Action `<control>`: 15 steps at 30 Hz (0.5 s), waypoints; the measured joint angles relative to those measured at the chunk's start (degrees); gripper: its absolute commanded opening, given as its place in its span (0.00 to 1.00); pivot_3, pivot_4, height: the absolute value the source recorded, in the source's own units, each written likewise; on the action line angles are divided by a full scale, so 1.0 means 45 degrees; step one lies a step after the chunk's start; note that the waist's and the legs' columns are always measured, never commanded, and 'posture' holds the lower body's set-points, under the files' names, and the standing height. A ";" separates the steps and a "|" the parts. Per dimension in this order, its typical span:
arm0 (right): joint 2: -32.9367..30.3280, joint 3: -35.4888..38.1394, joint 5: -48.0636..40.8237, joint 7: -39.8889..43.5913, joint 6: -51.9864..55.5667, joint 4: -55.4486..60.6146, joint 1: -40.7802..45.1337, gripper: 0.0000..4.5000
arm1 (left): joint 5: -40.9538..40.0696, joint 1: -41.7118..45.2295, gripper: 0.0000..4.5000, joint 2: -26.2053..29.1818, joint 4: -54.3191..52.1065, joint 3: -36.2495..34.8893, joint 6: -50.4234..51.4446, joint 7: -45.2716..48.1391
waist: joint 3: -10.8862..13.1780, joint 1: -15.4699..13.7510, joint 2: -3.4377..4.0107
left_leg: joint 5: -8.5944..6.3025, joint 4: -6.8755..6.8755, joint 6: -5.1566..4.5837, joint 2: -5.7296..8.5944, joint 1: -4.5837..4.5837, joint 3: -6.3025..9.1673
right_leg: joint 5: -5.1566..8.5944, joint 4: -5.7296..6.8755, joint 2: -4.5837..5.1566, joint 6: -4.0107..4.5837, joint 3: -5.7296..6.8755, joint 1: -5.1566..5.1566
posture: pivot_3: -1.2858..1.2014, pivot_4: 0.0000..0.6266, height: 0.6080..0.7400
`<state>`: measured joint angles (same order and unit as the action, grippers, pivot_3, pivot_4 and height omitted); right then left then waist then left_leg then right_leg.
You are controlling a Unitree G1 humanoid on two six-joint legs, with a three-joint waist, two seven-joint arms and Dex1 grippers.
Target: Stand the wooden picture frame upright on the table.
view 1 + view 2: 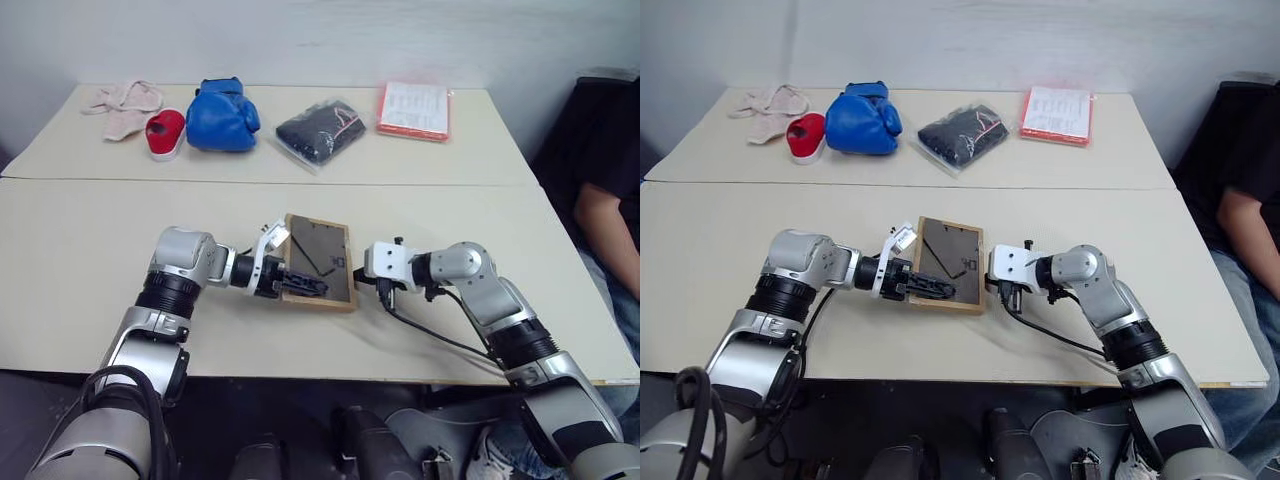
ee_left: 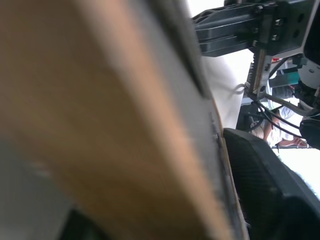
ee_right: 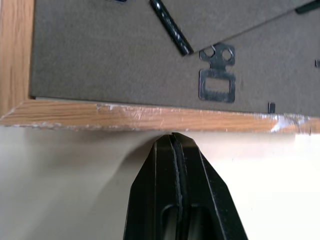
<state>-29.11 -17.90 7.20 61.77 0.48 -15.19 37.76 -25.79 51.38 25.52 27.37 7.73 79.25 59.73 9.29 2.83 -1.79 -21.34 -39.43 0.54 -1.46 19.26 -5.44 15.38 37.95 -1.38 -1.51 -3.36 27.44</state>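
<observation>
The wooden picture frame [image 1: 320, 262] is back-up, raised off the surface [image 1: 80, 250] at a tilt, directly between the two pincers. The left pincer [image 1: 300, 284] has its fingers across the frame's near left edge, one over the dark back panel; whether it has fully clamped cannot be told. The right pincer [image 3: 172, 145] is closed, empty, its tip just beside the frame's right edge, which runs crosswise ahead of it. The frame's long axis runs away from the robot, slightly skewed. Both arms are about equally near; only the left is in contact (judged the lifting side).

Beyond the frame lies the red-edged packet [image 1: 414, 109]; its print cannot be read. No brand or label is legible anywhere.
</observation>
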 measured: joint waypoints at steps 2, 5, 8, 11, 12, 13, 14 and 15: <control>-0.0018 0.0036 -0.0071 0.0003 0.0154 0.0371 -0.0124 0.00 | -0.0326 -0.0035 0.27 0.0249 -0.0149 -0.0183 0.0034 0.0121 | 0.0000 0.0117 0.0001 | 0.0004 0.0001 0.0008 -0.0001 -0.0002 0.0000 | 0.0000 0.0008 -0.0002 0.0000 0.0000 0.0004 | 0.52 0.24 1.00; -0.0390 0.0227 -0.0692 0.0304 0.1142 0.1308 -0.0504 0.08 | -0.0572 -0.0334 0.19 0.0815 -0.1088 -0.0305 -0.0318 0.0145 | 0.0004 0.0152 0.0006 | 0.0006 0.0001 0.0015 -0.0003 -0.0003 0.0002 | 0.0001 0.0015 -0.0003 0.0001 0.0000 0.0007 | 0.52 0.24 1.00; -0.1010 0.1172 -0.2327 0.1102 0.3470 0.2407 -0.0712 0.28 | -0.0692 -0.1090 0.19 0.1528 -0.2215 -0.0536 -0.0869 0.0148 | 0.0010 0.0124 0.0008 | 0.0006 0.0000 0.0016 -0.0004 0.0000 0.0005 | 0.0001 0.0020 -0.0002 0.0002 0.0000 0.0009 | 0.52 0.24 1.00; -0.1324 0.2525 -0.4709 0.1678 0.6496 0.3591 -0.0452 0.50 | -0.0853 -0.1493 0.19 0.1679 -0.3120 -0.0996 -0.0981 -0.0068 | 0.0011 0.0058 0.0007 | 0.0003 -0.0008 0.0011 -0.0006 0.0004 0.0013 | 0.0001 0.0013 -0.0001 0.0002 0.0006 0.0004 | 0.52 0.24 1.00; -0.1317 0.2875 -0.5488 0.1718 0.7482 0.3920 -0.0200 0.59 | -0.0941 -0.1531 0.19 0.1679 -0.3363 -0.1151 -0.1003 -0.0143 | 0.0011 0.0059 0.0007 | 0.0003 -0.0010 0.0010 -0.0006 0.0006 0.0015 | 0.0001 0.0014 -0.0001 0.0002 0.0006 0.0005 | 0.52 0.24 1.00; -0.1303 0.3158 -0.6143 0.1677 0.8305 0.4166 0.0120 0.66 | -0.1024 -0.1533 0.19 0.1660 -0.3589 -0.1276 -0.1073 -0.0228 | 0.0011 0.0059 0.0006 | 0.0002 -0.0011 0.0009 -0.0006 0.0007 0.0015 | 0.0001 0.0014 -0.0001 0.0002 0.0007 0.0007 | 0.52 0.24 1.00; -0.1237 0.3433 -0.6725 0.1544 0.9081 0.4409 0.0502 0.75 | -0.1122 -0.1543 0.19 0.1651 -0.3869 -0.1444 -0.1114 -0.0313 | 0.0011 0.0063 0.0006 | 0.0002 -0.0011 0.0009 -0.0006 0.0006 0.0015 | 0.0001 0.0013 -0.0002 0.0002 0.0007 0.0006 | 0.52 0.24 1.00; -0.1054 0.3642 -0.7128 0.1313 0.9648 0.4521 0.0840 0.82 | -0.1257 -0.1546 0.19 0.1629 -0.4069 -0.1598 -0.1137 -0.0351 | 0.0011 0.0075 0.0006 | 0.0002 -0.0010 0.0009 -0.0008 0.0006 0.0017 | 0.0001 0.0011 -0.0002 0.0002 0.0009 0.0005 | 0.52 0.24 1.00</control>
<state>-33.86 -1.51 -24.87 67.68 43.90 5.16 41.54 -31.45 44.43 32.85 9.06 0.54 74.13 58.15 9.33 3.17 -1.76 -21.33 -39.48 0.58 -1.50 19.29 -5.37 15.39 38.01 -1.39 -1.50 -3.32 27.46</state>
